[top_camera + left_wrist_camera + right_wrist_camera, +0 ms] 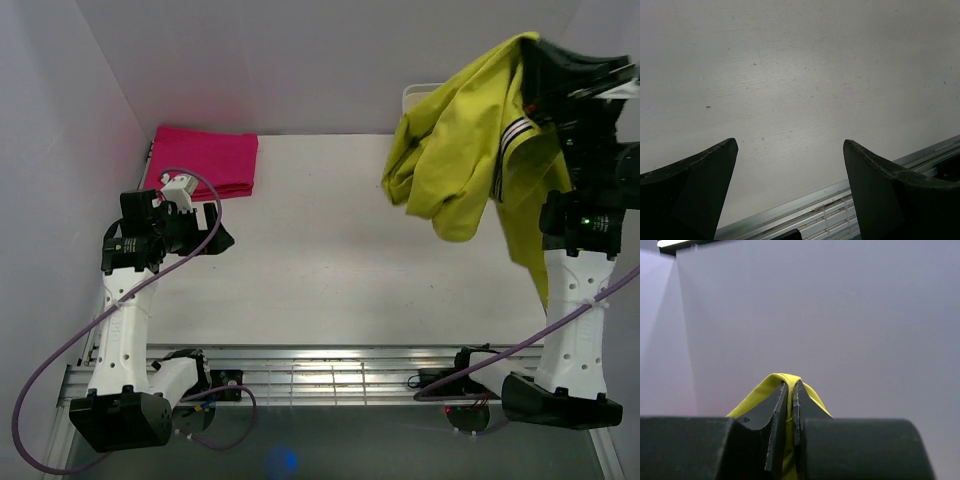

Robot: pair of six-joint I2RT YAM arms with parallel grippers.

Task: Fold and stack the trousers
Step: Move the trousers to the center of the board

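The yellow-green trousers (455, 150) hang bunched in the air at the back right, lifted off the table, with a pale striped band showing. My right gripper (535, 48) is raised high and shut on a fold of them; in the right wrist view the fabric (771, 384) is pinched between the closed fingers (790, 390) and loops over their tips. My left gripper (222, 238) is open and empty, well above the bare table at the left; in the left wrist view (790, 145) its two fingertips stand wide apart with only table between them.
A folded magenta-pink cloth (205, 160) lies at the back left corner of the white table (320, 250). A metal rail (330, 375) runs along the near edge by both arm bases. White walls close the left, back and right sides.
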